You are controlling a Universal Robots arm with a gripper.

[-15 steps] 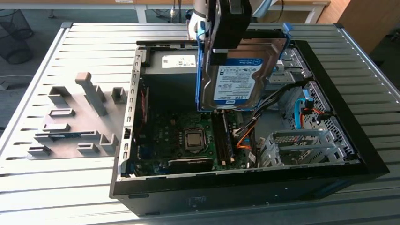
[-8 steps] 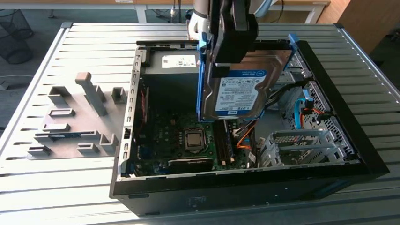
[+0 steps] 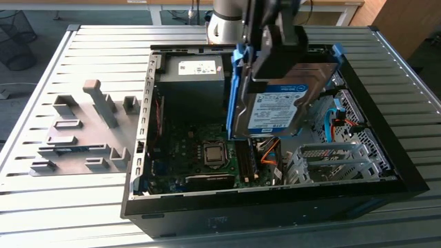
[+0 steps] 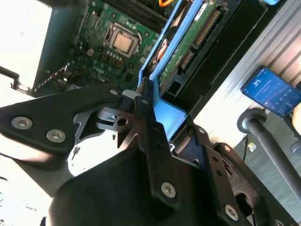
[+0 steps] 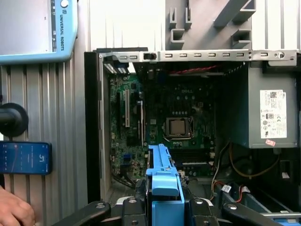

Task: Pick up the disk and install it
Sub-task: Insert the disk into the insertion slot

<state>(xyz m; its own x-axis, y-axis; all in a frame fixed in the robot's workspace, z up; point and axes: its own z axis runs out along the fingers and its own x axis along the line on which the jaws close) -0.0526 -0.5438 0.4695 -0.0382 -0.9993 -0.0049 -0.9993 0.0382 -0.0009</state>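
wire bin (image 3: pixel 14 39): one, on the floor at the exterior view's far left, off the table
table (image 3: pixel 386 57): grey, slatted, carries everything else
fixture plate (image 3: pixel 76 139): one grey plate with several raised blocks, just beside the case on the exterior view's left
computer case (image 3: pixel 276 212): one black tower lying on its side, side panel off, interior facing up
power supply (image 3: pixel 193 77): one grey box with a white sticker, in the case's back corner
motherboard (image 3: pixel 186 144): one, green, with one CPU socket (image 3: pixel 214 153) in front of the power supply
gripper (image 3: pixel 276 64): clamped on the disk's blue carrier frame (image 3: pixel 238 77) from above
disk (image 3: pixel 279 111): one, in the air over the open case, tilted near upright with its label toward the exterior camera; it hangs between the power supply and the drive cage
blocking: disk and gripper hide the case's back wall and part of its interior in the exterior view
orange cables (image 3: pixel 270 152): a bundle just under the disk's lower edge — contact cannot be told
drive cage (image 3: pixel 331 160): one silver perforated cage, at the case's front on the exterior view's right
second wrist view extra: motherboard beside the blue carrier, a green circuit board (image 4: pixel 188 42)
first wrist view extra: one phone (image 5: pixel 23 157), one hand (image 5: pixel 14 209), one teach pendant (image 5: pixel 37 28) — all beside the case
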